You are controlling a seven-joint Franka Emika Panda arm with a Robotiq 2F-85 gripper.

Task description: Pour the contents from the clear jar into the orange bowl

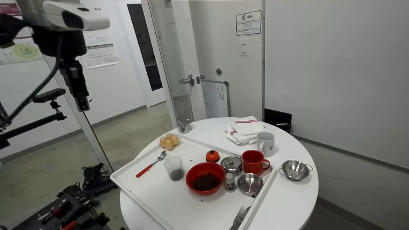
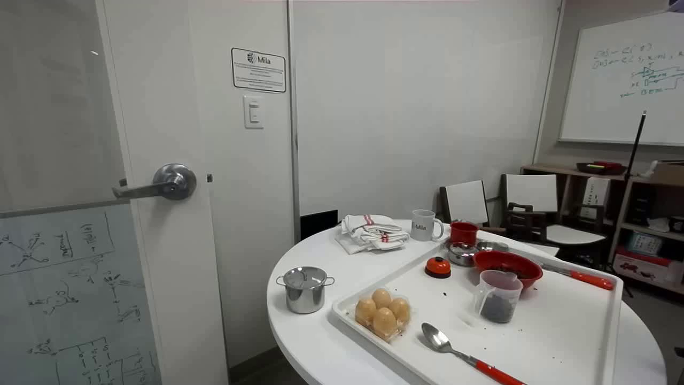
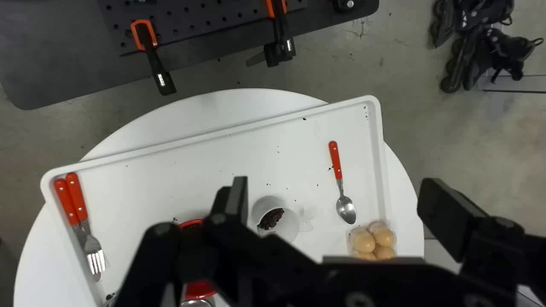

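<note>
The clear jar (image 1: 174, 165) stands upright on the white tray, see-through with a handle and dark contents low down. It also shows in an exterior view (image 2: 501, 299) and in the wrist view (image 3: 288, 221), where dark bits are visible inside. The orange bowl (image 1: 204, 166) is red-orange, beside the jar, with dark bits inside; it also shows in an exterior view (image 2: 530, 276). In the wrist view my gripper mostly hides the bowl (image 3: 199, 291). My gripper (image 1: 83, 105) is high above and off to the side of the table. Its fingers (image 3: 335, 195) are wide apart with nothing between them.
The tray (image 1: 150, 214) also holds a red-handled spoon (image 1: 151, 164), eggs (image 1: 169, 142), an orange timer (image 1: 212, 156), a steel pot (image 1: 231, 164), a shaker (image 1: 230, 183), a red cup (image 1: 252, 162) and cutlery (image 1: 240, 218). A grey mug (image 1: 266, 143) and towels (image 1: 245, 129) stand behind.
</note>
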